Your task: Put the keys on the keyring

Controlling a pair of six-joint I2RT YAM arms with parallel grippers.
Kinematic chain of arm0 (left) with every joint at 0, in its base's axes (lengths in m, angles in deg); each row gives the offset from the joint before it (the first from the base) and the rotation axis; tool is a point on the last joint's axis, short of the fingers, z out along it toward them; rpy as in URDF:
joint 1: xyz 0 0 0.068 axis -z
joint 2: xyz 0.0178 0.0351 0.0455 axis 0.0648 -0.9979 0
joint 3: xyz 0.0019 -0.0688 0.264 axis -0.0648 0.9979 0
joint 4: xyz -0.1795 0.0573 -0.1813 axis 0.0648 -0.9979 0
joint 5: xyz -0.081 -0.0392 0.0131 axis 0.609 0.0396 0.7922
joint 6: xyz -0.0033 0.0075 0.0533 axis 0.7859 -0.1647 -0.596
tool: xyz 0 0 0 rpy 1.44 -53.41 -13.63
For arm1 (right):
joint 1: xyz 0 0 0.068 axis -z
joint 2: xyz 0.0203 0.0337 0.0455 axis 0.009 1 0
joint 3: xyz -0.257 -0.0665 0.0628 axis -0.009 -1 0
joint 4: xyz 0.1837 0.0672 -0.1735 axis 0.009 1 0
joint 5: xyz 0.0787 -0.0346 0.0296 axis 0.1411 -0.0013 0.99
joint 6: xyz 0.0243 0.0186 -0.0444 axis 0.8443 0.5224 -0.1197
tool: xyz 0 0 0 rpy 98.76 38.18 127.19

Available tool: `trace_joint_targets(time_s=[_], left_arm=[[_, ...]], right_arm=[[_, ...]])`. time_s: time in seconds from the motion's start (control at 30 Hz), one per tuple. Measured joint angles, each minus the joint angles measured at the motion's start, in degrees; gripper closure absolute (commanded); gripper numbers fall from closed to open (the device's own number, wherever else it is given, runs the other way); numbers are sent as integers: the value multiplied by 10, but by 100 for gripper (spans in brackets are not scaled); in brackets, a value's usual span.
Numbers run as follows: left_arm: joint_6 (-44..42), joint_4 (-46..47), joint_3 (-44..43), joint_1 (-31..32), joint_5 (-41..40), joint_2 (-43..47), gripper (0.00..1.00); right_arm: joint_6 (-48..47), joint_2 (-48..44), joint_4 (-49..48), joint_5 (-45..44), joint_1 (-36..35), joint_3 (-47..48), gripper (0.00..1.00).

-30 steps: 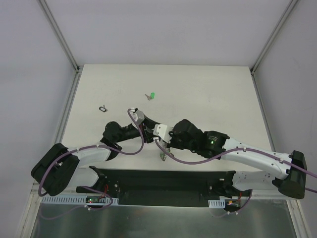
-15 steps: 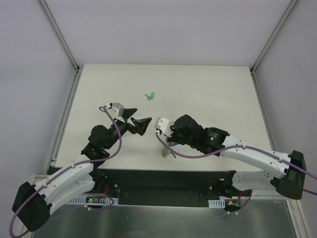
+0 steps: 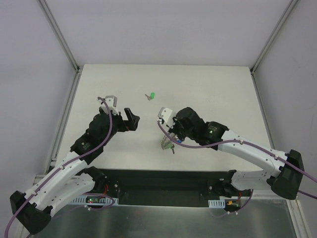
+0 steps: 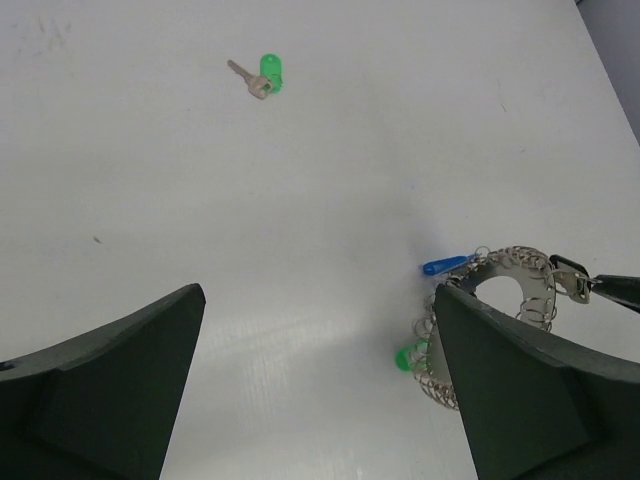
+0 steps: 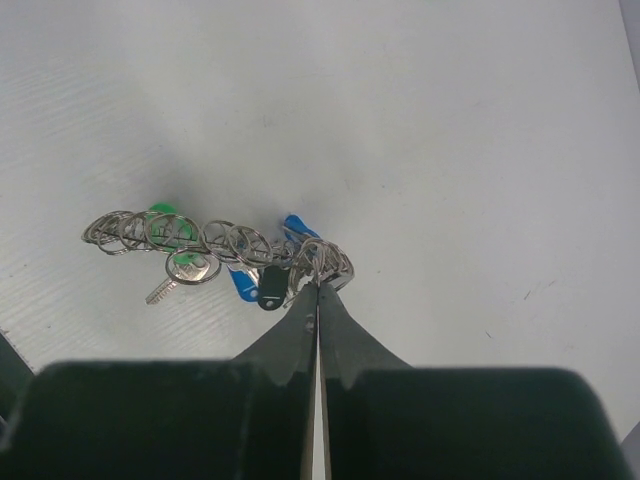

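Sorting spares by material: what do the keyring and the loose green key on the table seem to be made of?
The keyring looks like bare silver metal wire, coiled: its thin loops glint. The loose key seems to have a dull grey metal blade and a bright green head, probably plastic from its saturated colour.

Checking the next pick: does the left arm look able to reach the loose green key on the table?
Probably yes. The left gripper is open and holds nothing, and nothing lies between it and the loose green key. The right gripper, shut on the keyring, sits off to the side.
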Motion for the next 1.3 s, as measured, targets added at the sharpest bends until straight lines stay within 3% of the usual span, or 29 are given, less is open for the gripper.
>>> trace_joint_targets(time_s=[0.2, 0.37, 0.67, 1.07, 1.3], left_arm=[[-15, -129, -92, -39, 30, -1, 1], [-52, -178, -136, -72, 45, -1, 1], [-109, -208, -120, -136, 77, -9, 1], [-137, -210, -95, -140, 52, 33, 1], [-138, -210, -90, -145, 15, 58, 1]], right_arm=[[7, 8, -2, -2, 36, 9, 99], [15, 16, -3, -3, 77, 18, 99], [37, 44, -5, -17, 169, 48, 99], [79, 184, -28, -33, 344, 174, 99], [148, 198, -86, -18, 428, 186, 99]])
